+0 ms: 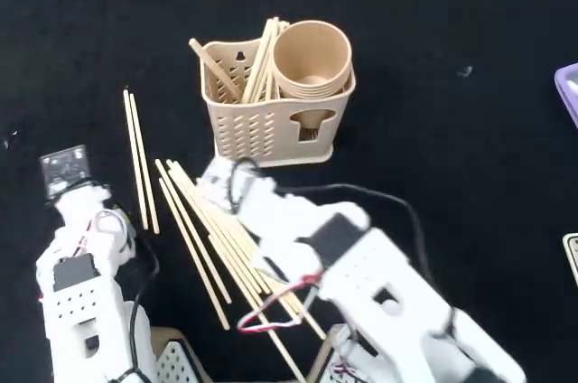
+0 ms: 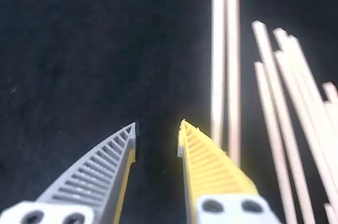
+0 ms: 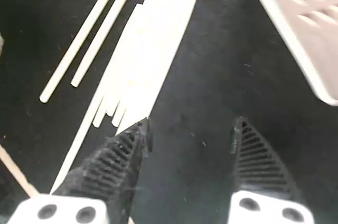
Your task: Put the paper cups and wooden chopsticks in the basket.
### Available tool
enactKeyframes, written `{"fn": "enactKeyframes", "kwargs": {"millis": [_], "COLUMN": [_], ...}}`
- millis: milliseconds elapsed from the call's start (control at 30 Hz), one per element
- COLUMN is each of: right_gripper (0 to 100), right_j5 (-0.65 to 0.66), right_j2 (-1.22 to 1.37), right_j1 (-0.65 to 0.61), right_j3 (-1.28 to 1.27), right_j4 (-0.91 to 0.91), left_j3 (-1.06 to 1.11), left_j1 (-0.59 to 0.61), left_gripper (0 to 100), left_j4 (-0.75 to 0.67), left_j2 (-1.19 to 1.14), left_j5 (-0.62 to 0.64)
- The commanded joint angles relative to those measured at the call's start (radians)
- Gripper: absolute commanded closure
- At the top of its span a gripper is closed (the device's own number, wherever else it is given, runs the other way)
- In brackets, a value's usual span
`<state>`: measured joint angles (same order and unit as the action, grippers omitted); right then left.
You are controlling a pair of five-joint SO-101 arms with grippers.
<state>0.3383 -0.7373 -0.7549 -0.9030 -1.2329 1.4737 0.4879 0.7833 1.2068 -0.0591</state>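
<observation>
— While both arms sit nearest the camera, what are their end effectors doing?

— The left end effector (image 2: 157,138) has its two prongs spread with nothing between them. It hangs low over the bare black worktop (image 2: 63,49), just beside a loose pair of chopsticks (image 2: 224,65). The right end effector (image 3: 190,129) is likewise spread and empty, with one tip close to the ends of a larger bundle of chopsticks (image 3: 153,60).

— So how far along is the task?

— Partway, by my reading. Just beyond the arms, the pair and the bundle lie flat on the worktop, near each other and outside the basket (image 1: 271,126). That beige basket stands upright, farthest back. A stack of paper cups (image 1: 312,58) sits in one side of it, and several standing chopsticks (image 1: 257,62) lean in the other. Every cup I can see is inside, so the cups look finished. The loose chopsticks are what is left to collect.
</observation>
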Motion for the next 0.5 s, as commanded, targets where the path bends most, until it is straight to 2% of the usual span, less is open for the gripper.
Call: {"fn": "enactKeyframes", "kwargs": {"millis": [0,233,467], "right_gripper": [75.8,75.8,75.8], "right_j5": [-0.031,-0.097,-0.109], "right_j2": [0.117,0.357,0.507], "right_j1": [-0.069,-0.12,-0.115], "right_j3": [-0.019,-0.051,-0.045], "right_j4": [0.166,0.382,0.446], "left_j3": [-0.065,-0.058,-0.058], "left_j1": [0.096,0.097,0.097], "left_gripper": [86,86,86], "left_j4": [-0.002,-0.015,-0.014], "left_j2": [0.012,0.012,0.012], "left_j5": [0.051,0.054,0.054]}}
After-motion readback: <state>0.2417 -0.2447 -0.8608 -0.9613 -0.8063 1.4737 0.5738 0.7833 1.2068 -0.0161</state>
